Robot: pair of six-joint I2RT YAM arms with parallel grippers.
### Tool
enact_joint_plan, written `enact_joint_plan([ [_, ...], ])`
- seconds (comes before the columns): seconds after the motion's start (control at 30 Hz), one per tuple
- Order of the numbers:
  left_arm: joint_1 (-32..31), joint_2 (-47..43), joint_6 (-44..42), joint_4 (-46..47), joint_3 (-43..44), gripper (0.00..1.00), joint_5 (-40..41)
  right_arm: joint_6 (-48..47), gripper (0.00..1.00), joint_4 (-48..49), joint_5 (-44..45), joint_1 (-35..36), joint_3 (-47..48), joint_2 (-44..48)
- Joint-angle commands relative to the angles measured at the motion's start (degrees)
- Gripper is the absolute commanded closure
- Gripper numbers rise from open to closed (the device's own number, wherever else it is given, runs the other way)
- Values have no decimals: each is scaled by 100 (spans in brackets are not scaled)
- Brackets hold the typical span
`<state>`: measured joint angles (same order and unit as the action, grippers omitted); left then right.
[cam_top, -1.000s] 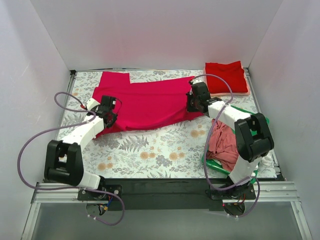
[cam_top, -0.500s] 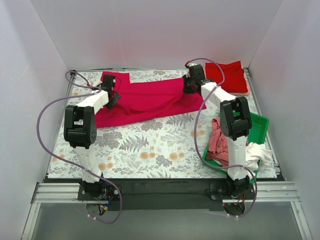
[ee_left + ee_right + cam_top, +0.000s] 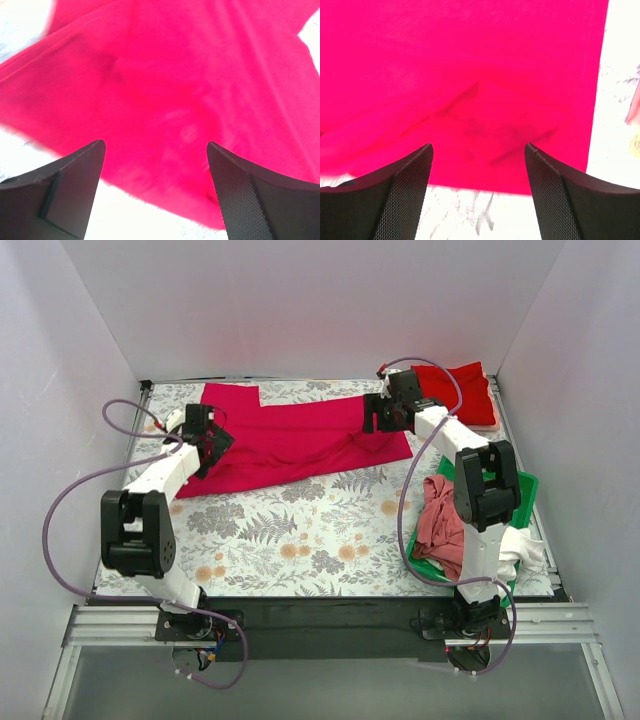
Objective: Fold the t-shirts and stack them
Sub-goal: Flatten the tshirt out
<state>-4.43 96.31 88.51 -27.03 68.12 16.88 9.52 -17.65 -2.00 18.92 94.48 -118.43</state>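
A magenta-crimson t-shirt [image 3: 290,438] lies folded lengthwise across the back of the table, one sleeve at the far left. My left gripper [image 3: 212,436] hangs open over its left end, and the cloth [image 3: 165,90] fills that wrist view with nothing between the fingers. My right gripper [image 3: 372,420] hangs open over the shirt's right end [image 3: 470,85], also empty. A brighter red t-shirt [image 3: 452,392] sits folded at the back right, on top of a pale pink one [image 3: 492,425]. A dusty-pink t-shirt [image 3: 445,525] and a white one [image 3: 520,545] lie crumpled in the tray.
The green tray [image 3: 525,485] stands at the right, beside the right arm. The floral tablecloth [image 3: 300,530] covers the table. White walls close in the left, back and right sides.
Both grippers carried the shirt's near edge toward the back, folding it over, then opened and let the cloth go. The shirt now lies narrower.
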Motion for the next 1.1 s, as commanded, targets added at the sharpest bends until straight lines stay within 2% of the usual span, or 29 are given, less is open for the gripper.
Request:
enact_joint_plan([
  [0.0, 214, -638, 149, 48, -579, 17, 43, -161, 20, 173, -415, 33, -350, 531],
  [0.2, 724, -544, 44, 391, -932, 17, -747, -161, 20, 209, -292, 51, -790, 655],
  [0.37, 812, -113, -71, 698, -686, 28, -1231, -196, 20, 227, -187, 51, -843, 663],
  [0.53, 829, 203, 52, 997, -484, 34, -1450, -222, 20, 227, -55, 51, -913, 663],
  [0.77, 829, 888, -44, 980, -27, 51, -1522, -249, 20, 218, 129, 42, -1045, 690],
  [0.87, 838, 977, -71, 927, 70, 64, -1513, -257, 20, 227, 174, 33, -1080, 707],
  [0.9, 838, 977, -88, 919, 70, 74, -1504, -240, 20, 218, 182, 42, -1080, 716],
  [0.97, 838, 951, -97, 927, 79, 84, -1504, -240, 20, 218, 174, 42, -1089, 725],
  [1.03, 829, 925, -97, 910, 70, 100, -1530, -231, 20, 218, 182, 42, -1072, 708],
  [1.07, 838, 872, -97, 918, 61, 100, -1539, -214, 20, 218, 174, 42, -1063, 690],
])
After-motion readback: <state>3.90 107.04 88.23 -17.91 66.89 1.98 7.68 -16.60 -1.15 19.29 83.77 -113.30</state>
